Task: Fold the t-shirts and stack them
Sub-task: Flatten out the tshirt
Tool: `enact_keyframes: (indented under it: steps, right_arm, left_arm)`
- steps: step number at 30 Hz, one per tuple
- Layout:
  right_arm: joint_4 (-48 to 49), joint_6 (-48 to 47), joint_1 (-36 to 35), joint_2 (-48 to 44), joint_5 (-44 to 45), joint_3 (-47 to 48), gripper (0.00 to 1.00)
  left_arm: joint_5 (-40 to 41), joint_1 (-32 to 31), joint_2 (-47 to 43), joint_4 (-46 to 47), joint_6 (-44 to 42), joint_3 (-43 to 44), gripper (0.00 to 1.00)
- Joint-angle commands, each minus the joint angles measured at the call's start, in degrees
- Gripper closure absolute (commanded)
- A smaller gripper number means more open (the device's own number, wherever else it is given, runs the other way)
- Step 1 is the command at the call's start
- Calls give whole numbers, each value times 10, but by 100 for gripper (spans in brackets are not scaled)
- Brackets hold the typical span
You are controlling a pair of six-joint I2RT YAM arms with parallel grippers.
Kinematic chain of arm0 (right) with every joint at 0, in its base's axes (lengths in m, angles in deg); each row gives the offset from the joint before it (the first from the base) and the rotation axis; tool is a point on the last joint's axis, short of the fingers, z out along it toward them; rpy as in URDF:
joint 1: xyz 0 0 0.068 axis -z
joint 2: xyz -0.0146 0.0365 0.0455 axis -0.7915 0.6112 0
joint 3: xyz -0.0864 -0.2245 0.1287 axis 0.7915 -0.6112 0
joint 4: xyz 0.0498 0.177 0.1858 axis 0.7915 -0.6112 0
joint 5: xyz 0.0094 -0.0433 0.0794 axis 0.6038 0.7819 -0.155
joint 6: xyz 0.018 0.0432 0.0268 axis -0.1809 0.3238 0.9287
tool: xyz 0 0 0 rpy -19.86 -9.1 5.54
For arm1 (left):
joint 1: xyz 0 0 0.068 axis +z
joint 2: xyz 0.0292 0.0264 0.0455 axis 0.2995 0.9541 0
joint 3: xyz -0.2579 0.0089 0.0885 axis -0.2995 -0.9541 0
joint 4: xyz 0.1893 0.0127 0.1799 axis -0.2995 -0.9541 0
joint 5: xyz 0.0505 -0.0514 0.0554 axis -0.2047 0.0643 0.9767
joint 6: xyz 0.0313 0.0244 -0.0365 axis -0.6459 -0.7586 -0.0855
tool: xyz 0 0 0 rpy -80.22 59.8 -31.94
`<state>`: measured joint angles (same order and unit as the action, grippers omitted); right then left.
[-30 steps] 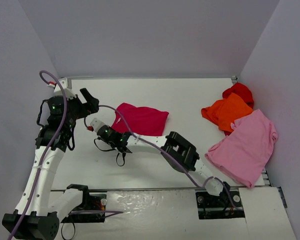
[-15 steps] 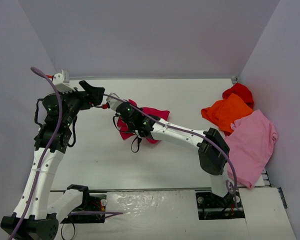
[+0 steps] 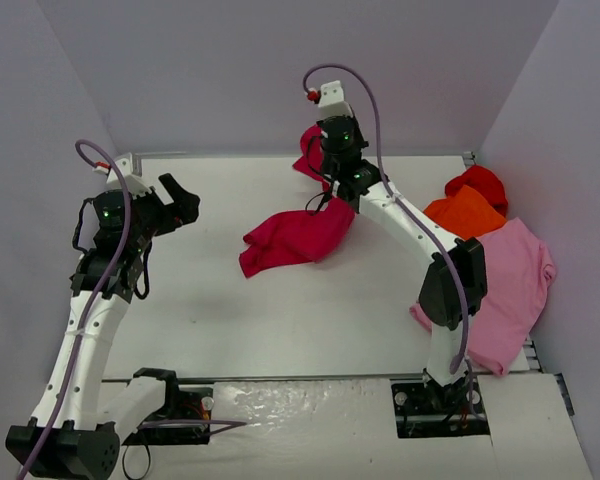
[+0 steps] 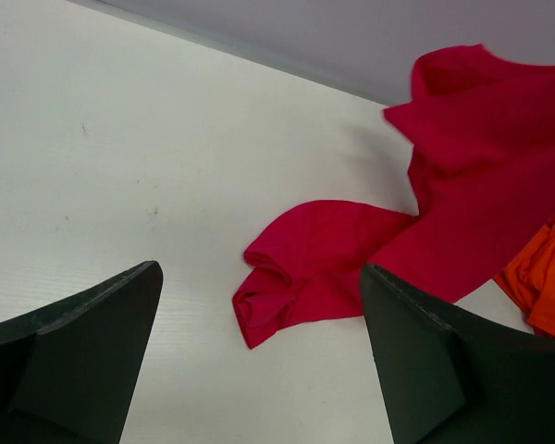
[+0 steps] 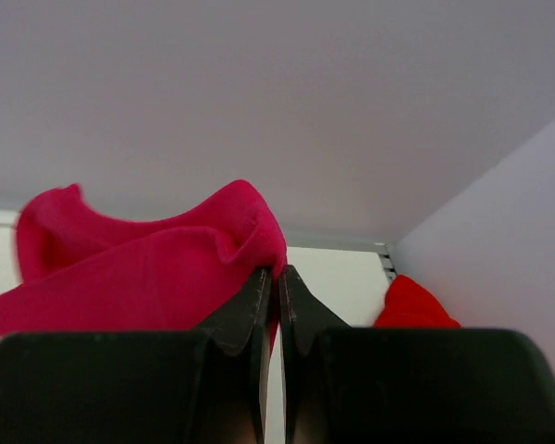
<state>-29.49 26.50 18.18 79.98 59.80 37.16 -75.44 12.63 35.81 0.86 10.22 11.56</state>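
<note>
Right gripper, jaws pressed together on a fold of the crimson shirt; red shirt lies right, near the far wall.

Soft, even light falls from above, bright but without hard glare. The white counter reads clean, with only faint, blurred-edged shadows and a mottled sheen along its near strip. In the left wrist view the jaws of the left gripper are dark, almost featureless shapes. The crimson t-shirt between and beyond them is sharp, its folds gently shaded. In the right wrist view the jaws of the right gripper sit close to the lens, black and slightly soft. Cloth just above their tips looks saturated, and the wall behind is a smooth lilac-grey.
</note>
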Motion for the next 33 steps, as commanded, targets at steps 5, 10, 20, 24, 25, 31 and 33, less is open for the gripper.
enact_keyframes:
  steps: [5,10,20,24,25,31,33]
  right_arm:
    - [72,-13,71,18,106,52,100]
    - [106,-63,93,75,271,42,100]
    - [618,-441,86,99,504,-147,33]
    - [638,-460,47,71,515,-157,27]
    - [609,-445,24,55,514,-155,27]
    - [-247,224,-59,43,199,38,58]
    - [-295,339,-22,48,-34,59,73]
  left_arm:
    - [2,1,-7,18,-11,19,15]
    - [3,1,-8,17,-11,19,15]
    - [0,1,-7,18,-10,18,15]
    - [-10,2,-2,18,-8,19,15]
    - [-12,2,-1,18,-8,20,15]
    - [-12,1,-1,17,-8,21,15]
    - [-13,2,-1,17,-9,21,15]
